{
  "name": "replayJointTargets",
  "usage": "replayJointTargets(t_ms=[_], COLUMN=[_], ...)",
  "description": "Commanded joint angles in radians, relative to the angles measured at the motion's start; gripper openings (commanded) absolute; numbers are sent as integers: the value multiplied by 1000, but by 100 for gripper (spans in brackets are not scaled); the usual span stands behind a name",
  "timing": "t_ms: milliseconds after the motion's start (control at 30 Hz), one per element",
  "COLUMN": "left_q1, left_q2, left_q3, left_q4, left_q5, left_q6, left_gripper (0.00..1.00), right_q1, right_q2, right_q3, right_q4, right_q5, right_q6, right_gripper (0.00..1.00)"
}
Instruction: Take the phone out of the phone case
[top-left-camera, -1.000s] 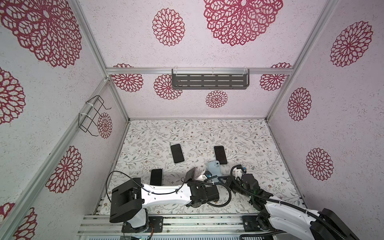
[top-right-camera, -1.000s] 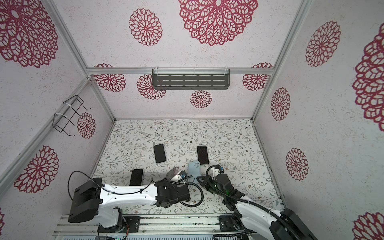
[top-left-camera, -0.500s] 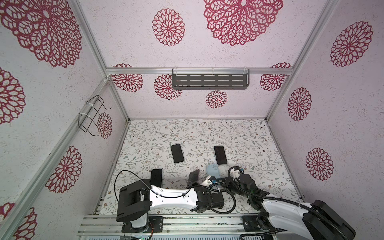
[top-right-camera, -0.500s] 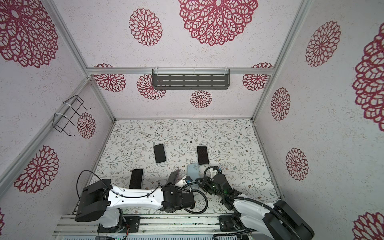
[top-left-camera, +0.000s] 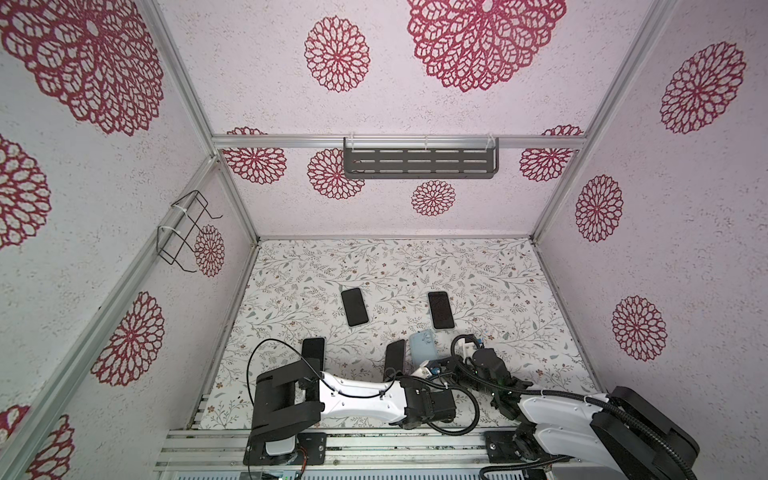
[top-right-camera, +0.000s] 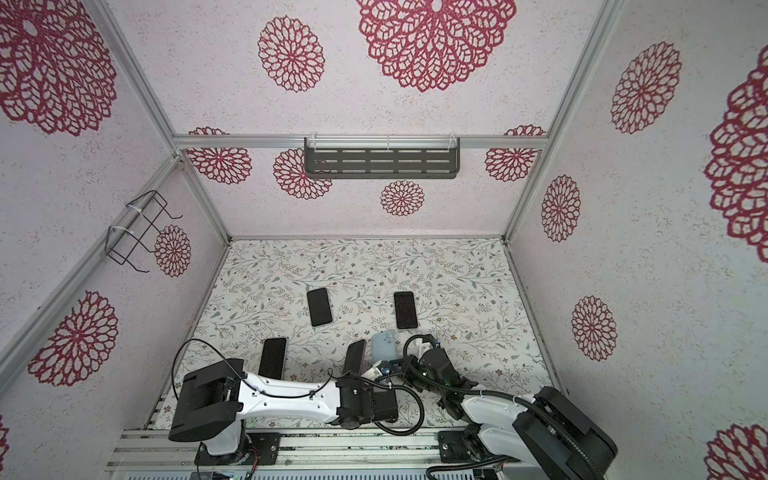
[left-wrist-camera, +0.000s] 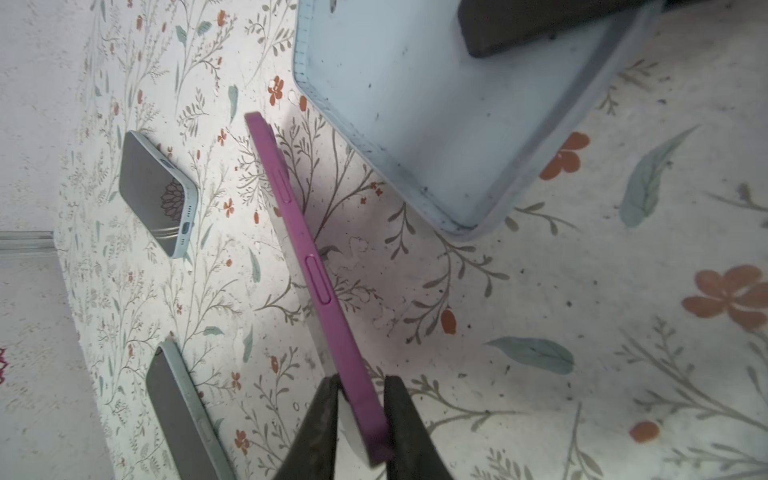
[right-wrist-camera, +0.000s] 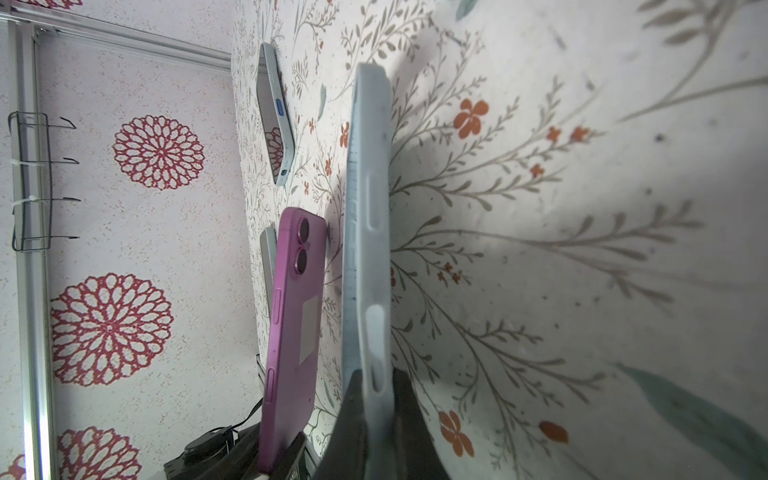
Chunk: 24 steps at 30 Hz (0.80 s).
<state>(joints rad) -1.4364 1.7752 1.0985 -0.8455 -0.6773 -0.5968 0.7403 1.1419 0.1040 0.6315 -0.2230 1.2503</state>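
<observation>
My left gripper (left-wrist-camera: 361, 386) pinches the phone (left-wrist-camera: 307, 257) by its near end; my right gripper (right-wrist-camera: 376, 382) is clamped on the empty phone case (right-wrist-camera: 368, 208). In both top views the phone is just at the case's 9 o'clock — apart, both long axes toward 12.

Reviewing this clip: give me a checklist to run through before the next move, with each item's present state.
1. Phone out of case: ok, a gap shows between them.
2. Case empty: ok, its bare inside shows in the left wrist view.
3. Left gripper around the phone's end: ok.
4. Right gripper shut on the case's edge: ok.
5. Phone touching the table: cannot tell.
</observation>
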Motion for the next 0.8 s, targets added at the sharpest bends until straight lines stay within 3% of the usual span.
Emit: replayJointTargets(t_ms=[0,100,367,500,767], left_q1=[-10,-6,8,34,242], left_q2=[14,15,-1,-48,-389], left_q3=[-2,-1,-19,-30,-185], left_q4=[58,68,108,105,161], left_q5=[50,48,53,24,19], left_q6=[-21,-26,-49,-80,-162], left_gripper=[23,26,55,65,76], right_q1=[11,15,31,50,131], right_q2=[4,3,-46,-90,-5], right_q3=[-7,-10,-29,-38,-12], right_q4=[43,34,-61,-108,-60], right_q5=[6,11,80,117,196], right_q6=[12,12,16,19,40], right_gripper=[0,0,0,0,0])
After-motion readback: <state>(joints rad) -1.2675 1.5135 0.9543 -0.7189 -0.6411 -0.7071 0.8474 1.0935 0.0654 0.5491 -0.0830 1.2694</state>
